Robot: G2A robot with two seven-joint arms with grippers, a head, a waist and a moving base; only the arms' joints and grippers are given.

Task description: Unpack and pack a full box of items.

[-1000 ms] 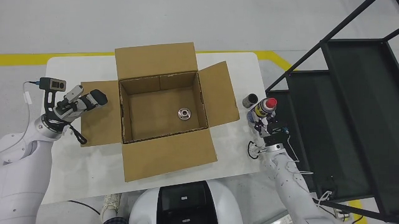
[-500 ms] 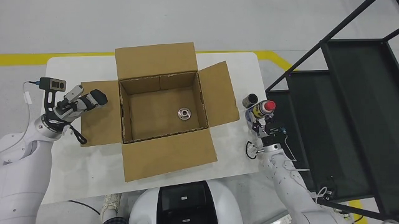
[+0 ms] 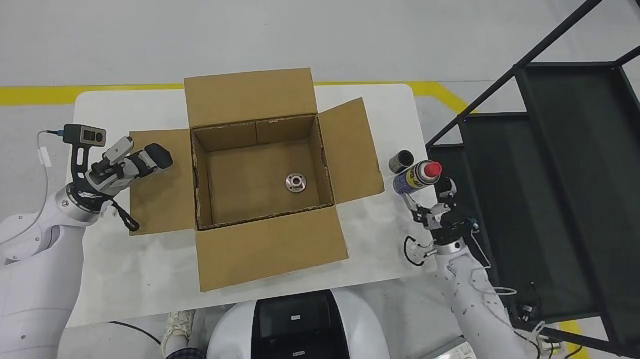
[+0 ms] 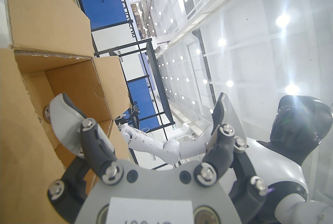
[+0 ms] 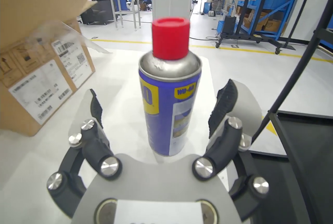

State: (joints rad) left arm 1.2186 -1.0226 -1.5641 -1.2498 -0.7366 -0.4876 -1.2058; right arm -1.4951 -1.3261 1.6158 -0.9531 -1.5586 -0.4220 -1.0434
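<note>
An open cardboard box (image 3: 262,174) sits mid-table with its flaps spread; a small round metal part (image 3: 294,181) lies on its floor. A blue spray can with a red cap (image 3: 418,174) (image 5: 169,95) stands upright on the table right of the box, next to a small dark cylinder (image 3: 400,161). My right gripper (image 3: 436,207) (image 5: 162,102) is open just in front of the can, fingers apart on either side and not touching it. My left gripper (image 3: 152,159) (image 4: 140,115) is open and empty, held above the box's left flap (image 3: 160,184).
A black metal rack (image 3: 545,159) stands right beside the table's right edge. The white table (image 3: 370,109) is bare behind the box's right flap. A yellow floor line (image 3: 60,92) runs behind the table.
My right gripper has let go of the spray can and backed away toward the table's near right corner. The can stays standing. The left arm has not moved.
</note>
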